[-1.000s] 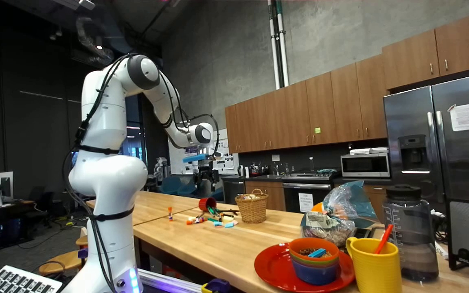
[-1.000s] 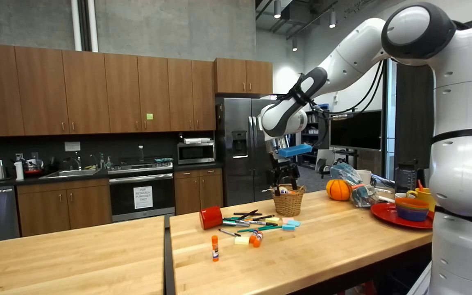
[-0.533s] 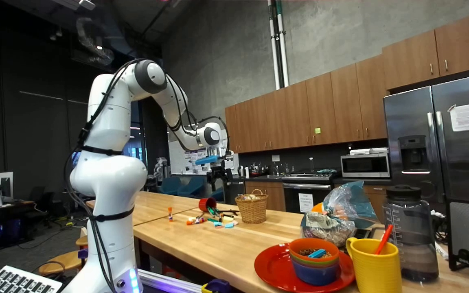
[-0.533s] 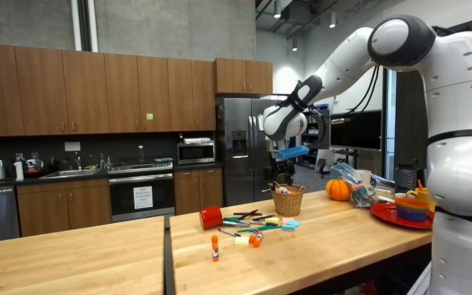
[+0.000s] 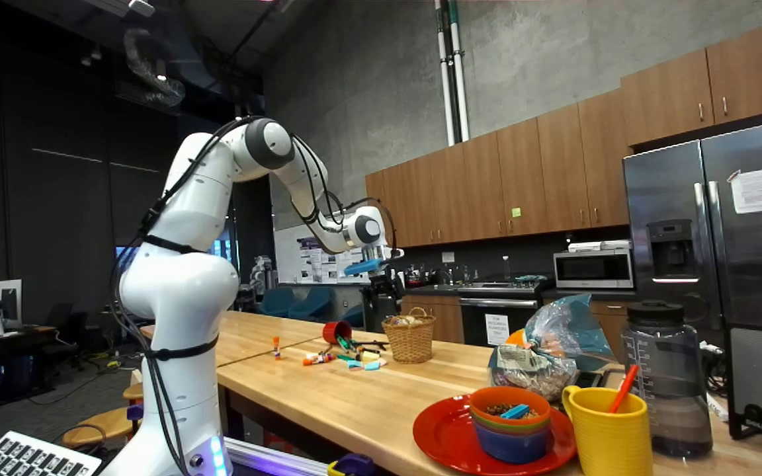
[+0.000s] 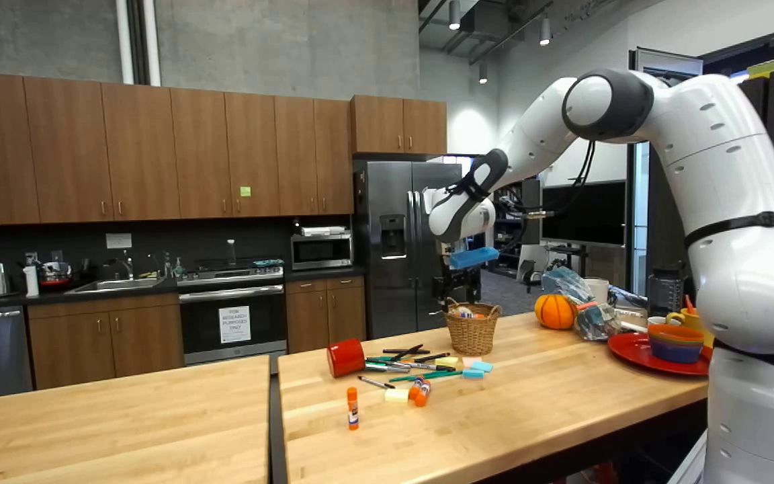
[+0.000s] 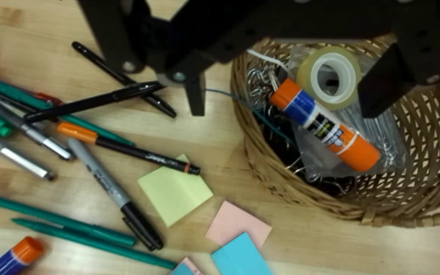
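Wrist view: my claw (image 7: 283, 107) is spread wide with nothing between its fingers; one fingertip shows over the table (image 7: 224, 133), the other over the inside of the basket (image 7: 269, 164), near the tape (image 7: 334, 98). Coming straight down from here could straddle the wicker wall, and squeezing then might pinch it and drag the basket. The glue stick (image 7: 323, 126) lies slantwise in the basket, on a bag (image 7: 376, 133) that looks slick, so a glancing touch might roll it. A cord (image 7: 222, 92) crosses the rim and could snag on a fingertip. In an exterior view I see the basket upright on the table, the claw's tips too dark to make out, so I could easily misjudge height; a sideways knock might push the basket into the pens (image 6: 420, 366) by the cup (image 6: 345, 357). In an exterior view the arm (image 5: 186, 281) reaches out to the claw, dark beside the basket's rim; I cannot tell the clearance, and catching the handle would risk tipping everything.
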